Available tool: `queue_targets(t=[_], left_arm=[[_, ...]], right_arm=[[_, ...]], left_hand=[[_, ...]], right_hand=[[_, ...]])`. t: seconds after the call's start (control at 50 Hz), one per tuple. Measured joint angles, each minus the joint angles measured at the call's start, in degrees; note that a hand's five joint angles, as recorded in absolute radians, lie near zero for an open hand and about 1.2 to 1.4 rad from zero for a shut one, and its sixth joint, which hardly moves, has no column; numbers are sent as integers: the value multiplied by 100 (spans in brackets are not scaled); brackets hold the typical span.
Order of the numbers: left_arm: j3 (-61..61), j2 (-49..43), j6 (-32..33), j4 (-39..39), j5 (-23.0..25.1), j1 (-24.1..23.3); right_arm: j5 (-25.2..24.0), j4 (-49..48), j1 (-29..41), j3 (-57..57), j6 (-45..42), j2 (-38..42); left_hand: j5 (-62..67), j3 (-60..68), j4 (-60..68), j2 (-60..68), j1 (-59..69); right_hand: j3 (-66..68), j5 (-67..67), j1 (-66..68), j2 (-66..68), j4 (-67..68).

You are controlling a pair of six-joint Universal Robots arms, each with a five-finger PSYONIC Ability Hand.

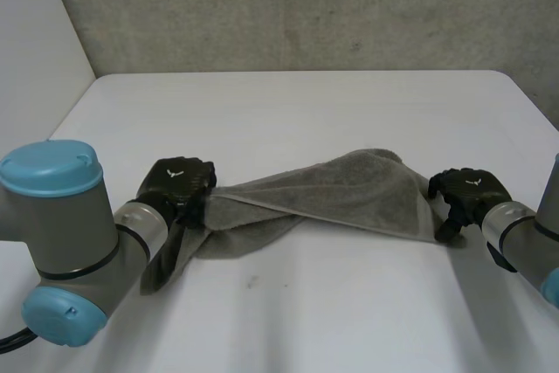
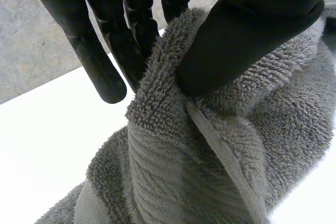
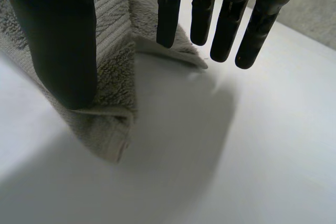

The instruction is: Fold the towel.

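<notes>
In the head view we see a grey terry towel (image 1: 341,191) stretched in a loose, twisted band across the middle of the flat white table (image 1: 306,111). The black left hand (image 1: 179,183) is at one end and the black right hand (image 1: 467,191) at the other. The cloth sags toward the tabletop below the left hand.

In the left wrist view, we find the left hand (image 2: 252,35) clamped on the towel (image 2: 210,145). Its thumb presses a bunched edge against the straight fingers (image 2: 105,66), and the rest hangs down from the grip.

In the right wrist view, the right hand (image 3: 58,35) is open, with the towel (image 3: 113,77) between its thumb and the nearest finger. The other fingers (image 3: 226,24) are straight and clear of the cloth. A hemmed corner lies below the thumb, on the table (image 3: 236,145).
</notes>
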Motion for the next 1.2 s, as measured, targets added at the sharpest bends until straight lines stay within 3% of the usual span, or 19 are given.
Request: queue_targets(t=[0.18,0.3,0.44,0.5,0.52,0.56,0.7,0.82,0.96,1.08,1.2], left_arm=[[1,1,0,-15,3,15],[5,1,0,-17,3,12],[0,1,0,-25,-27,15],[2,5,2,-43,-77,23],[5,9,3,-54,-96,28],[12,29,7,-83,-124,41],[91,395,19,-287,-161,101],[478,1314,47,-869,-139,184],[1141,2095,426,-1982,-99,400],[1443,2079,1168,-2798,-62,604],[1473,1400,1715,-3050,21,709]], right_arm=[[-247,288,-67,139,0,-185],[-474,147,-162,190,3,-147],[-512,42,-172,221,12,-121],[-513,34,-152,269,46,-140],[-515,35,-145,279,63,-149],[-521,39,-135,286,100,-173],[-671,127,-133,164,219,-674],[-1070,855,-150,-460,281,-1768],[-1557,2616,-179,-1743,-199,-2468],[-1680,3755,-95,-2492,-1177,-2444],[-1465,4189,322,-2889,-1809,-1788]], left_hand=[[0,0,0,0,0],[0,0,0,0,0],[0,0,0,0,0],[0,0,0,0,0],[0,0,0,0,0],[0,0,0,0,0],[0,0,0,0,0],[0,0,0,0,0],[0,0,0,1,-8],[0,0,0,2,-7],[0,0,1,2,-7]], right_hand=[[70,44,46,27,92],[1096,819,997,1003,1124],[1171,876,1081,1049,1205],[2602,2273,2515,2618,2635],[3654,3325,3513,3675,3695],[4230,3673,3616,4191,4283],[4381,3673,3616,4243,4456],[4381,3673,3616,4243,4457],[4383,3673,3616,4243,4459],[4397,3673,3616,4244,4459],[4397,3674,3616,4244,4460]])
